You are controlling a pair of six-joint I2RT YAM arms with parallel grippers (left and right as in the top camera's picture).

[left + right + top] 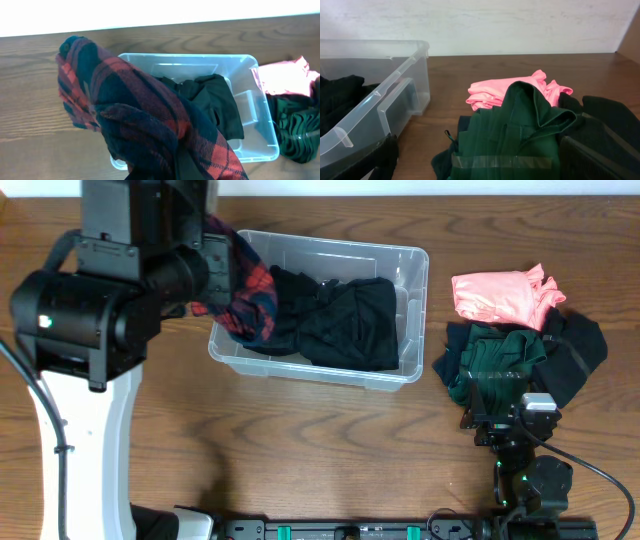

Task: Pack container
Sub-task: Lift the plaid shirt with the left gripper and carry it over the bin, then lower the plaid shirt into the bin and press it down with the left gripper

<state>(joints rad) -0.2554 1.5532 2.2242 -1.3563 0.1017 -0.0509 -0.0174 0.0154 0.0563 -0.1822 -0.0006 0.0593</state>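
The clear plastic container [416, 300] stands at the table's middle with a black garment [350, 322] lying inside. My left gripper [228, 280] is shut on a red and navy plaid garment [255, 300] and holds it over the container's left end, with part of it hanging over the left rim. In the left wrist view the plaid garment [145, 115] hides the fingers, and the container [252, 67] lies behind it. My right gripper [490, 167] is open just above a dark green garment [520, 125], right of the container [380, 95].
A pink garment [500, 295] lies right of the container, behind the green garment [495, 355]. A black garment [580, 345] lies at the far right, under and beside the green one. The left arm's big body [90, 310] stands over the table's left side.
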